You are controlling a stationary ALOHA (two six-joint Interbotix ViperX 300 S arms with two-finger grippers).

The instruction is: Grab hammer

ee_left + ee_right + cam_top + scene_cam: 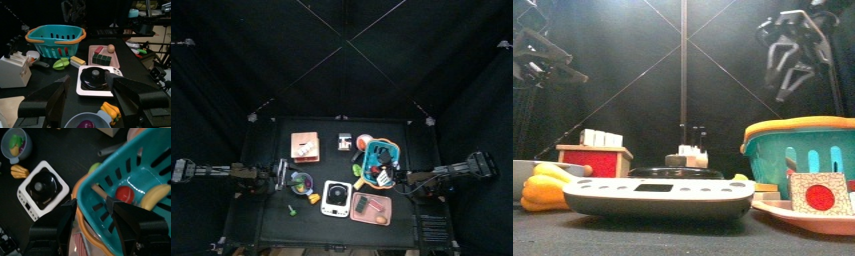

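Overhead, right hand wide open, empty, above teal basket; hammer possibly inside. Left hand open, empty, left of bench.

Teal basket walls hem its contents — open top; toy stove crowds beside.

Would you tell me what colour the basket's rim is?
Orange, on a teal plastic basket; clearest in the left wrist view.

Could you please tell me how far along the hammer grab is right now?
Nothing looks done yet. In hand: the right gripper hangs over the basket, jaws open and empty; the left gripper rests open and empty. Left: find the hammer, which I cannot pick out clearly, close on it and lift.
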